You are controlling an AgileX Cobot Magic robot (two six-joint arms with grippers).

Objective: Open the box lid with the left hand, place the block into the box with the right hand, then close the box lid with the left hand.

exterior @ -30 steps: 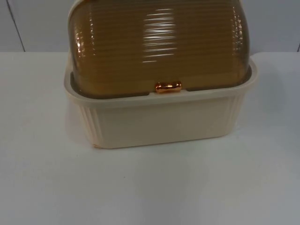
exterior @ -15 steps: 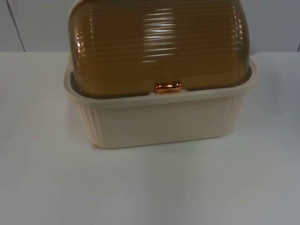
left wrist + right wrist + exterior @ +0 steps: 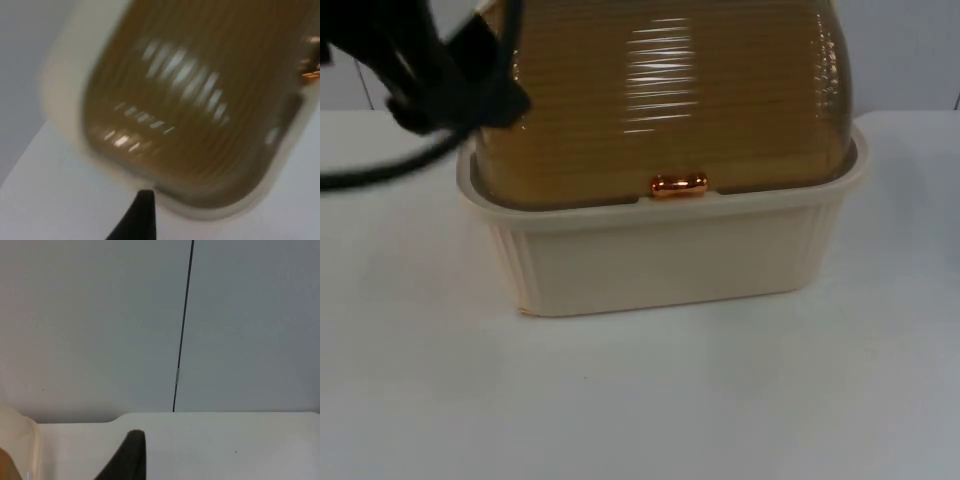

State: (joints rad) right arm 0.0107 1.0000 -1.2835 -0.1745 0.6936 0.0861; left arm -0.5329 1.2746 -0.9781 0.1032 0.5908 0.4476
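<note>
A cream ribbed box [image 3: 670,260] stands at the table's middle back. Its brown see-through ribbed lid [image 3: 660,100] is down, with a copper handle [image 3: 678,185] at the front rim. My left gripper [image 3: 490,100] hangs blurred at the lid's upper left corner, close to or touching it. The left wrist view looks down on the lid [image 3: 200,100] and the cream rim [image 3: 65,90] from close by. My right gripper [image 3: 127,455] waits to the right of the box, whose cream corner [image 3: 17,440] shows beside it.
White table [image 3: 640,400] spreads in front of and beside the box. The grey partition wall [image 3: 100,315], with a dark seam [image 3: 182,325], rises right behind the table's edge.
The left arm has swung in from the upper left to the lid's left corner. Box, lid and handle stay where they were.
</note>
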